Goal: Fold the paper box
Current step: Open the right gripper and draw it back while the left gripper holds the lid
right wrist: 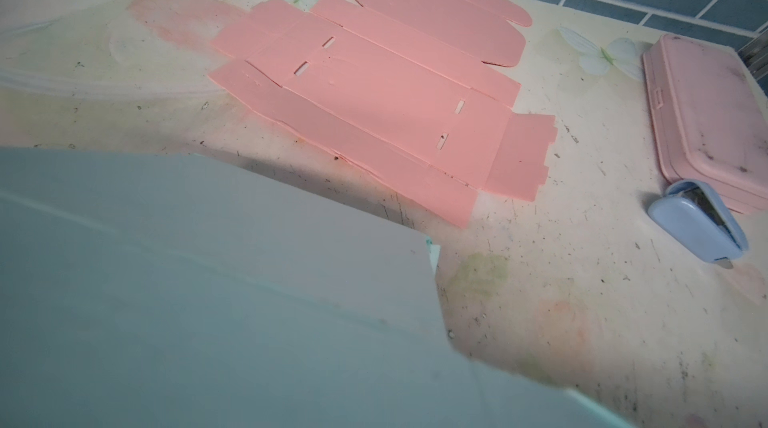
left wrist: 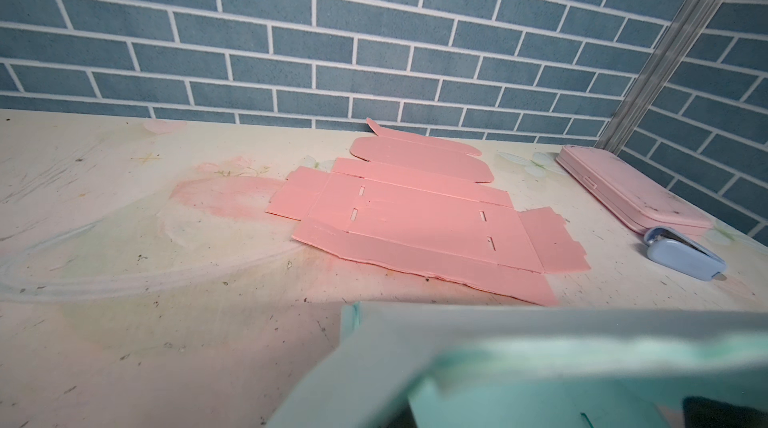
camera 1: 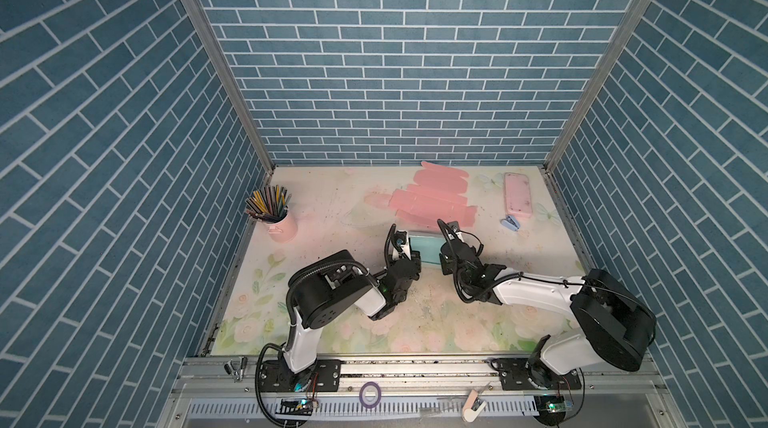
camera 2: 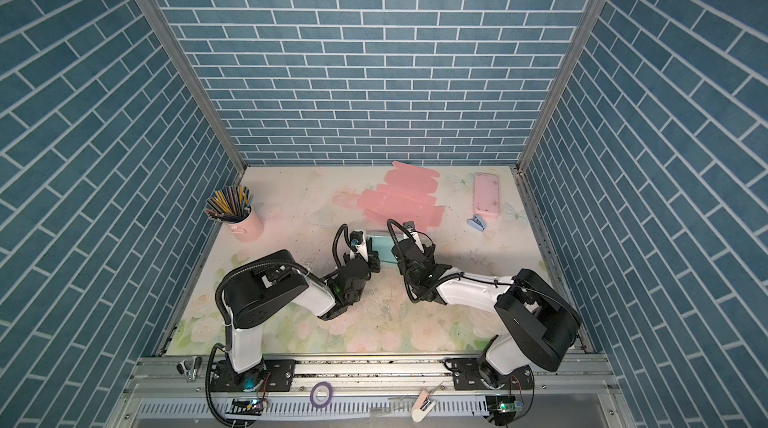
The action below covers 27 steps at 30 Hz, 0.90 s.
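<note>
Clearly, the teal paper box [camera 1: 426, 249] stands partly folded.

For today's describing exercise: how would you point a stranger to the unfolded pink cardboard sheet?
Find the blue brick back wall; on the table just before it, right of centre, lies the pink cardboard sheet, beyond the teal box. Unlike the pink case and pink pencil cup, it is flat, with flaps and slots.
</note>
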{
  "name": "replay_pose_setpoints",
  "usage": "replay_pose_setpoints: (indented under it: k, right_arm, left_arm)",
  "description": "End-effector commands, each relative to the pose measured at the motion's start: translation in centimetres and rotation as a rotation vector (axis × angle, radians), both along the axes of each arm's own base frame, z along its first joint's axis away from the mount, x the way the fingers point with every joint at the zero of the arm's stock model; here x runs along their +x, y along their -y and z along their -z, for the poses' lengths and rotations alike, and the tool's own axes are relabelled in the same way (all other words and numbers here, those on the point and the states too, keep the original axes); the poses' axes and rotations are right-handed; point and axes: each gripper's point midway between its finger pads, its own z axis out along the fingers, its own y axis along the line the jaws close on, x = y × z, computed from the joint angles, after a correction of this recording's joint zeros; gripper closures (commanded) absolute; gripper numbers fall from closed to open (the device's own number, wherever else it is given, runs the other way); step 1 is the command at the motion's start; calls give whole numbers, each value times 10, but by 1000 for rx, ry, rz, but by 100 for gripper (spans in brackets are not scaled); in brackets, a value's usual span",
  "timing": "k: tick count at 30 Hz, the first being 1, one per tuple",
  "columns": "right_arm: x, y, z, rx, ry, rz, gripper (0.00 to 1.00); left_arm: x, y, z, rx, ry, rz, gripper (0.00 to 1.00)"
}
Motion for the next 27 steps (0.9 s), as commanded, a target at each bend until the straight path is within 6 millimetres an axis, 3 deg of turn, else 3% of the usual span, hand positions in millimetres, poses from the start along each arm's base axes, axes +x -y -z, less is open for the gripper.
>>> replay_pose_setpoints:
  k: [1,7,14,17,21,24,27]
  right_arm:
    - [-5,-4,-14,109,26,2,72]
    - [-15,3,-21,135,46,-28,70]
    - [-37,35,-48,286,195,-18,66]
    - [-56,42,-75,344,277,-74,64]
    - [-81,64,-137,504,458,-96,59]
    - [-76,80,-160,461,435,0,55]
    - [-58,60,-163,427,269,-20,53]
  left_arm:
    - [-14,3,38,52,-85,48,100]
    - [-15,-1,45,53,-95,42,100]
    - [-14,3,48,71,-100,52,100]
    - [-14,5,47,84,-100,58,100]
    - [-14,6,47,105,-101,64,100]
    - [-15,11,47,116,-102,87,100]
    - [-17,14,48,126,-104,100,99]
